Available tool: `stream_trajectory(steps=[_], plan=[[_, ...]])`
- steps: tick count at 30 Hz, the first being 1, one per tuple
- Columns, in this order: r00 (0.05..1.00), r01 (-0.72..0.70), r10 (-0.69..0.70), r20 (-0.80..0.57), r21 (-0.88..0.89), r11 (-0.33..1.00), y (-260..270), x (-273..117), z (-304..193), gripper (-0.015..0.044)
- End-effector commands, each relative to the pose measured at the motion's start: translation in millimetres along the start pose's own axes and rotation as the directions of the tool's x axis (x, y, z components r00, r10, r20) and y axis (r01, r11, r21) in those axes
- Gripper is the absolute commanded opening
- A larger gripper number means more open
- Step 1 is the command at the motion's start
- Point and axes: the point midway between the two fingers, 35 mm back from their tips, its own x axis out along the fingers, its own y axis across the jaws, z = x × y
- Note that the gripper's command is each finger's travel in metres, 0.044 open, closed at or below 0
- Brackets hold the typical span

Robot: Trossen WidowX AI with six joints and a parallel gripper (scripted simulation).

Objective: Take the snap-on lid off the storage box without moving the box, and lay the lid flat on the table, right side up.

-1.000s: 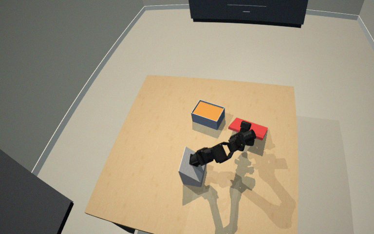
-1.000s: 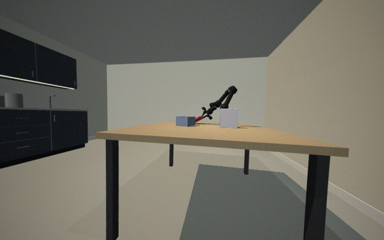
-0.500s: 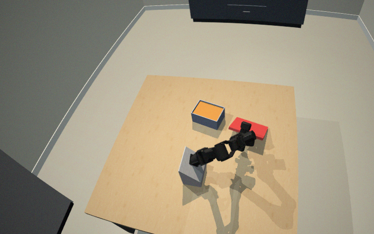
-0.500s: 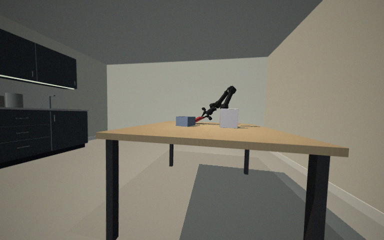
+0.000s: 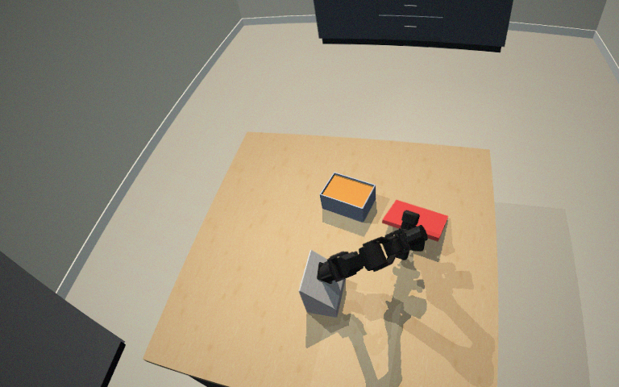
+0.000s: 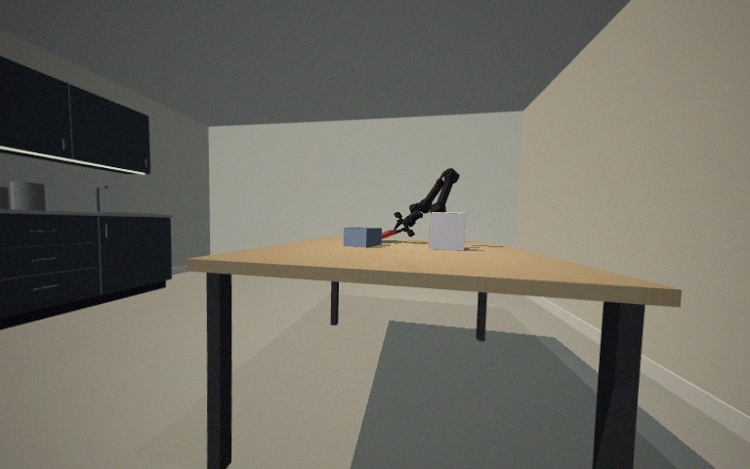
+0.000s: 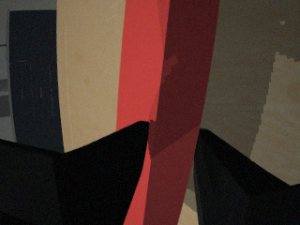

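Nearest me: table (image 6: 420, 271) edge and dark legs, wood top running back.
Next, on the top: pale grey block (image 6: 447, 231) that the arm (image 5: 365, 257) is mounted on. Arm reaches from it toward the left.
Beside it: storage box (image 5: 347, 196), blue walls, lid off, orange inside showing. Sits apart from the block and apart from the lid.
Gripper (image 5: 409, 222) is clamped on the red lid (image 5: 431, 218), at its near long edge. Wrist view: lid edge (image 7: 164, 119) sits right between the two dark fingers.
Lid is off the box, just to its right. From the side it looks tilted, gripper end higher (image 6: 391, 233); can't tell if the low end touches the table.
Farther back: dark cabinets (image 6: 71, 260) on the left wall.
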Motion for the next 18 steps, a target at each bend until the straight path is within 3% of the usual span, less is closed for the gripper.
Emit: stream_trajectory(steps=[1,7,18], plan=[[1.000,0.030,-0.030,-0.007,0.003,1.000,-12,5,-3,0.0000],[1.000,0.030,-0.030,-0.007,0.003,1.000,-16,8,-3,0.0000],[1.000,0.030,-0.030,-0.007,0.003,1.000,-4,3,1,0.0275]])
